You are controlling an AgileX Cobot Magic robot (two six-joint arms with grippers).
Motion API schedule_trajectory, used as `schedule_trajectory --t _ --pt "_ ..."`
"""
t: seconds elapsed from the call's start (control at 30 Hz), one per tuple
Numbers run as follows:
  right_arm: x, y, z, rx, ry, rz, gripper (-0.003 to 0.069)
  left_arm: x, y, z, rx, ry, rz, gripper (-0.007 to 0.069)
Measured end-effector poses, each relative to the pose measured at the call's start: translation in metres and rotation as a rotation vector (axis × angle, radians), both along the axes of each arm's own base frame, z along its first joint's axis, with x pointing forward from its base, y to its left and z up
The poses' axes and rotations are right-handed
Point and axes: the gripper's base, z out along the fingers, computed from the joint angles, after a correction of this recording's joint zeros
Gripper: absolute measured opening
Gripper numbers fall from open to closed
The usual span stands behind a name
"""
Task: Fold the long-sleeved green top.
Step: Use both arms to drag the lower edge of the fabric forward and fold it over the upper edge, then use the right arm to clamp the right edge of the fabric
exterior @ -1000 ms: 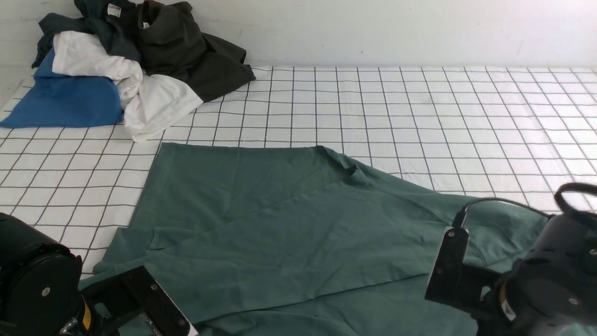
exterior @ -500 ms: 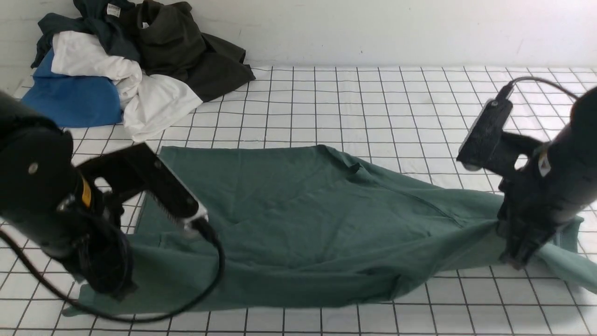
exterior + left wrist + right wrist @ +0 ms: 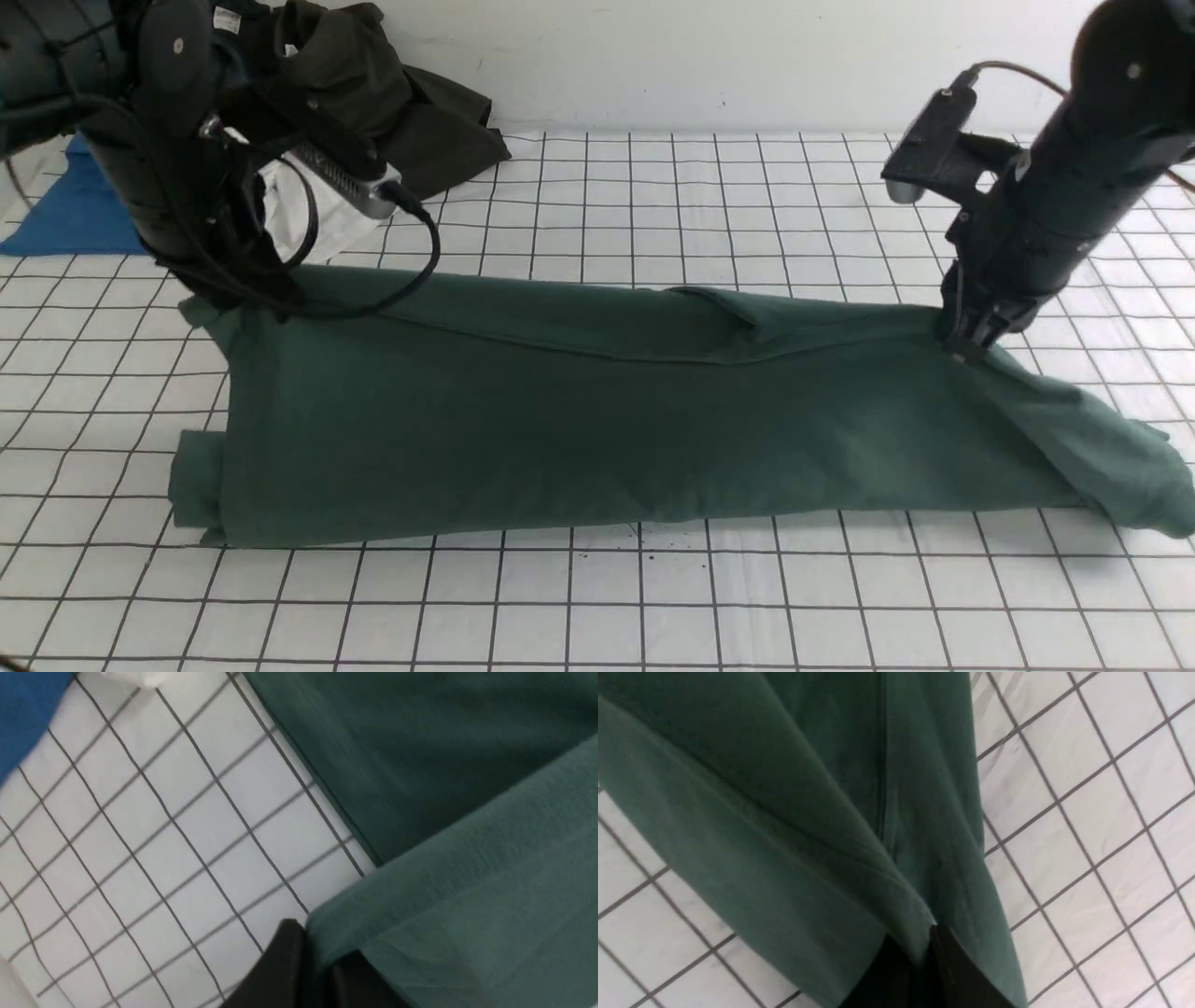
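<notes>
Front view shows the green long-sleeved top [image 3: 597, 439] stretched across the middle of the checked table [image 3: 653, 607] — the left gripper [image 3: 245, 301] pinches its corner at ten o'clock, the right gripper [image 3: 966, 343] pinches its edge at two o'clock.

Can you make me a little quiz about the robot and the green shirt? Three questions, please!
1. True or false: the left gripper and the right gripper each pinch the green long-sleeved top.
2. Pick one: the garment at the far left of the front view is A) red, B) blue, C) yellow.
3. Fill in the gap: the table cover is white with a black ___ pattern.

Key: 1 true; 2 B; 3 grid.
</notes>
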Motion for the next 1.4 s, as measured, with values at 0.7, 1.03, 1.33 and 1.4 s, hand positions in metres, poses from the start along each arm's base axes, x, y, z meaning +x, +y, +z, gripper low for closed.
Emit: schedule_trajectory --t 0.7,1.03,1.33,1.4 --pt "0.089 -0.023 -0.052 0.062 -0.067 -0.206 0.0168 0.093 0.013 -0.071 -0.010 -0.049 0.062 0.0199" --pt "0.092 -0.049 -0.015 0.087 -0.103 -0.539 0.0365 0.096 0.022 -0.032 -0.100 -0.081 0.273 0.0497" --pt "0.050 -0.069 0.033 0.263 -0.073 -0.653 0.0371 0.078 -0.033 -0.008 -0.330 0.038 0.143 0.0356" --pt "0.038 -0.073 0.028 0.262 -0.037 -0.674 0.0371 0.075 -0.044 -0.011 -0.335 0.058 0.102 0.0290"
